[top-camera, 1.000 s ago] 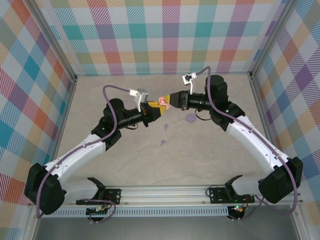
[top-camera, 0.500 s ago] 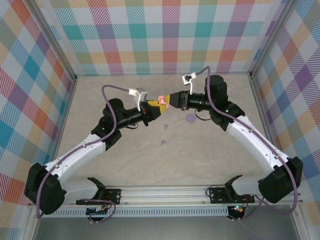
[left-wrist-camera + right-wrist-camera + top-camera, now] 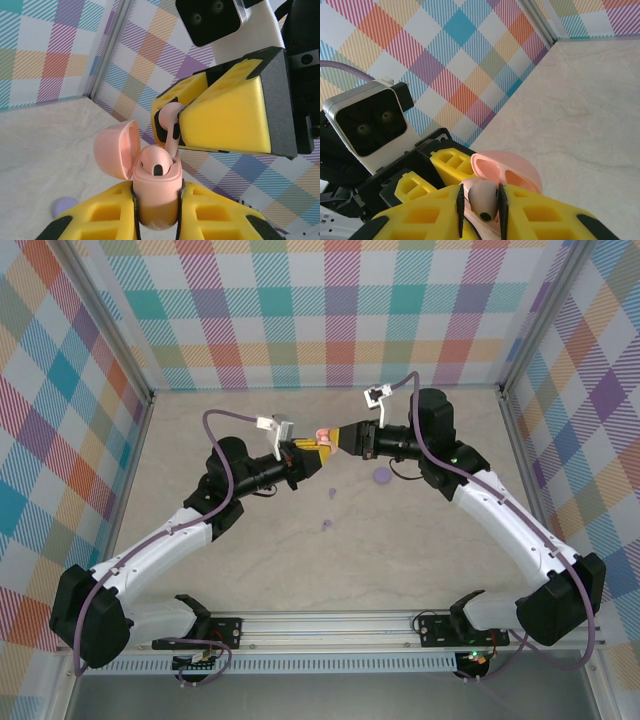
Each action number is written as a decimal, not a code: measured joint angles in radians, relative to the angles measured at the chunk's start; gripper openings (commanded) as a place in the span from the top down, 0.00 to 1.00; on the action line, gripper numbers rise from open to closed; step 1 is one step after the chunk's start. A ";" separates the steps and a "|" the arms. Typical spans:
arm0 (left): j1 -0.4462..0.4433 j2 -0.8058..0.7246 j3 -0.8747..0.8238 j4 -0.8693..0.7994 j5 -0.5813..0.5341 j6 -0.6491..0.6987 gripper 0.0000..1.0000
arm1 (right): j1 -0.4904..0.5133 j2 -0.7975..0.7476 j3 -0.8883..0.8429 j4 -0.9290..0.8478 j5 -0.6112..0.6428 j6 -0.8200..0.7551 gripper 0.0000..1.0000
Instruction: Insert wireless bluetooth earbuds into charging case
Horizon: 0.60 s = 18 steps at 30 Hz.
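My left gripper point(image 3: 156, 200) is shut on a pink charging case point(image 3: 155, 192), held upright with its lid point(image 3: 114, 150) flipped open. One pinkish earbud point(image 3: 154, 162) sits in the case. My right gripper point(image 3: 481, 205) is shut on a second pinkish earbud point(image 3: 484, 199) right above the case, and the stem of that held earbud point(image 3: 171, 131) reaches down into the case's other slot. In the top view the left gripper point(image 3: 304, 451) and the right gripper point(image 3: 336, 439) meet tip to tip over the middle of the table, with the case point(image 3: 321, 436) between them.
A round lilac disc point(image 3: 381, 476) lies on the table under the right forearm. Two tiny lilac earbuds point(image 3: 331, 492) point(image 3: 326, 525) lie nearer the front. Checked walls stand on three sides. The same lilac disc point(image 3: 65, 204) shows beside my left fingers.
Both grippers, with the case and the held earbud, have stayed in place. The grips look the same.
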<state>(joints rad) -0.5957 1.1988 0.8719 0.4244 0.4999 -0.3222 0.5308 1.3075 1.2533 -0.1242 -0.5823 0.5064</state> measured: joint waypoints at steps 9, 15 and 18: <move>0.000 0.003 0.000 0.000 0.000 0.000 1.00 | 0.001 0.003 0.009 -0.014 0.003 -0.014 0.66; 0.000 0.003 0.000 0.000 0.000 0.000 1.00 | 0.001 0.006 0.011 -0.019 0.006 -0.018 0.62; 0.000 0.003 0.000 0.000 0.001 0.000 1.00 | 0.001 0.006 0.013 -0.023 0.007 -0.018 0.60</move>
<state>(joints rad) -0.5957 1.2018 0.8719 0.4244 0.5007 -0.3222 0.5320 1.3140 1.2659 -0.1474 -0.5755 0.4885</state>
